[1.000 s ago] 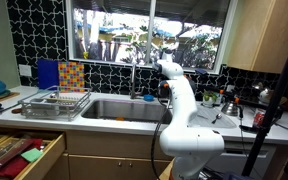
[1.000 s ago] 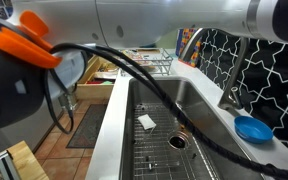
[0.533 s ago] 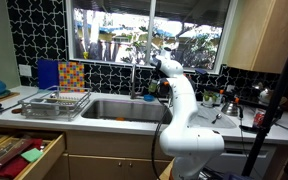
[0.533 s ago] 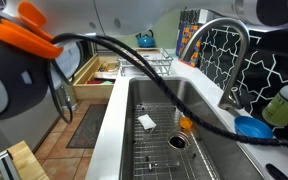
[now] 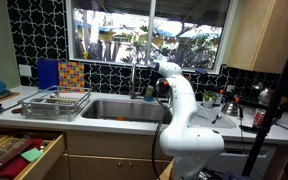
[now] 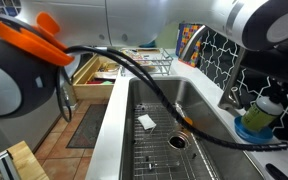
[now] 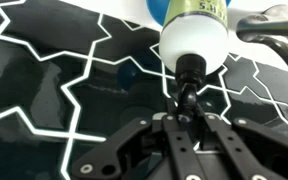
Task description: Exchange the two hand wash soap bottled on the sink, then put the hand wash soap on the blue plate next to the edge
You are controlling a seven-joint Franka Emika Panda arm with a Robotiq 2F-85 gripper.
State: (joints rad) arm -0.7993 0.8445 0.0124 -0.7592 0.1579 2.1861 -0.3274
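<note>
Gripper (image 7: 187, 90) jaws pinch the pump of the soap bottle (image 6: 268, 107). Bottle upright over the blue plate (image 6: 246, 131), right of the sink (image 6: 199, 100); contact unclear.

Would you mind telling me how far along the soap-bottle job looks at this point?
Done: whether the two bottles were swapped cannot be told. In hand: the hand grips a soap bottle by its pump, right at the blue plate beside the sink. Left: settle it on the plate and release.
</note>
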